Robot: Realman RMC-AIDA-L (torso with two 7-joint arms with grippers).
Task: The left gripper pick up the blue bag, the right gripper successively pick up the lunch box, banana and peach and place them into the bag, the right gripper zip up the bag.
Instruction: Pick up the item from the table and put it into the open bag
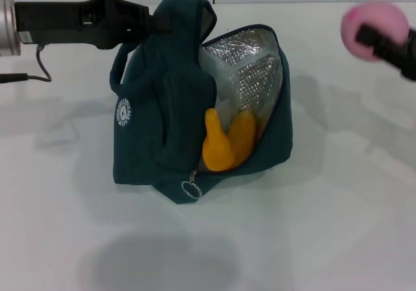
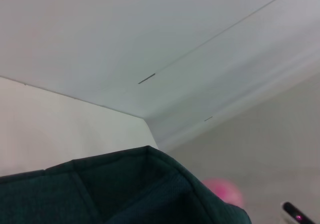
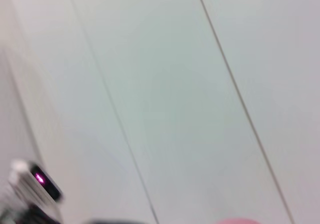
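In the head view, the blue bag (image 1: pixel 162 109) is seen in the middle of the frame on the white desk (image 1: pixel 325 226). Its top is held in the left hand (image 1: pixel 158 22) at the upper left. The banana (image 1: pixel 227 141) is seen inside the open bag. At the upper right, the peach (image 1: pixel 372 28) is gripped by the right hand (image 1: pixel 380 39).

In the left wrist view, the bag's edge fills the bottom, and the peach is seen at the lower right.

In the right wrist view, a bit of pink is seen at the bottom edge.

Lunch box (image 1: pixel 224 109) mostly hidden behind banana (image 1: pixel 227 145)
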